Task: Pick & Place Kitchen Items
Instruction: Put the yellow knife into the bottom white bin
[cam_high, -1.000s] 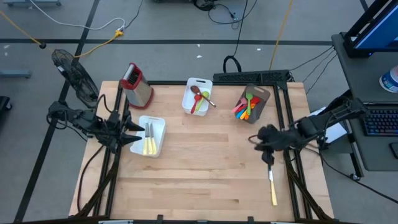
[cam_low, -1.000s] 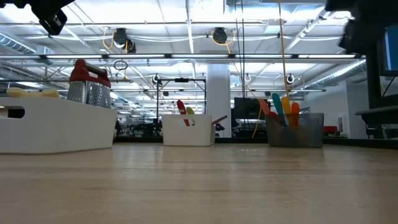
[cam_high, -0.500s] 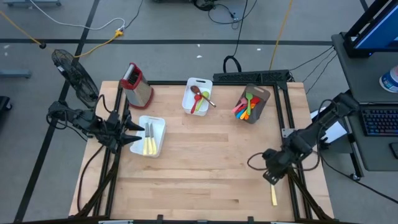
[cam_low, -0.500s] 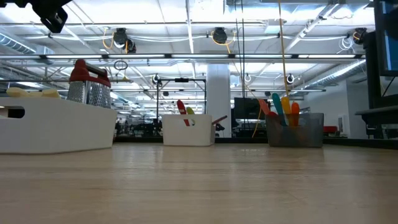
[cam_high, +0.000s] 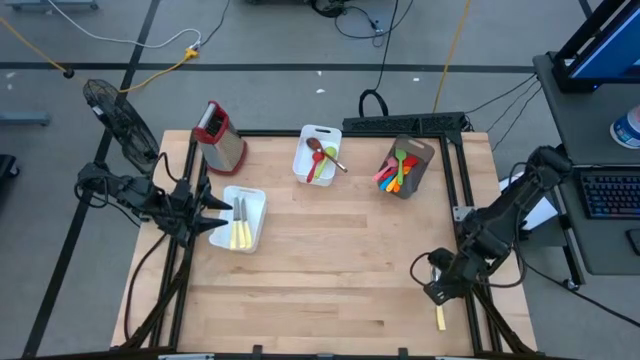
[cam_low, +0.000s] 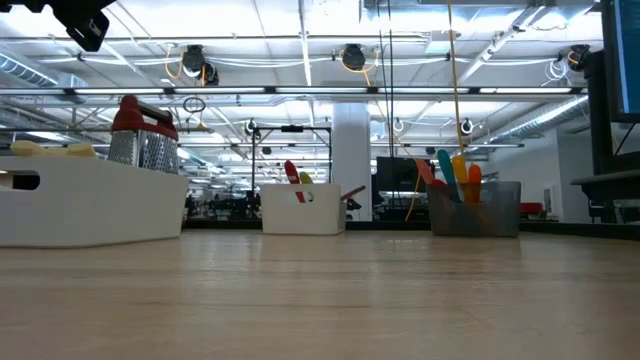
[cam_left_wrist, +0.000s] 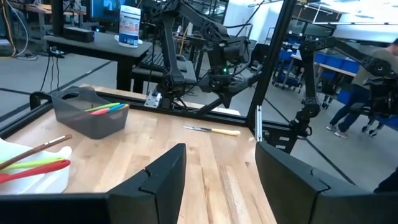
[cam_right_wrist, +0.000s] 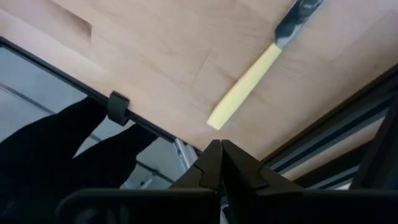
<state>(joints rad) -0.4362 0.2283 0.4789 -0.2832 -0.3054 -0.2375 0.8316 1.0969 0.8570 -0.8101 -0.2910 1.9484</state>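
Most of the kitchen items appear already sorted, and one cream-handled knife (cam_high: 439, 316) is left loose on the desk (cam_high: 330, 270) by its right front corner, well apart from every container. Relative to the white tub (cam_high: 244, 218) of cream-handled knives, a second white tub (cam_high: 318, 153) with spoons is seen behind and to the right, and the grey holder (cam_high: 404, 167) of coloured utensils farther right. The right claw (cam_high: 440, 291) is seen closed and empty just above the loose knife, while the left claw (cam_high: 215, 212) is held half open, gripping nothing, beside the knife tub.
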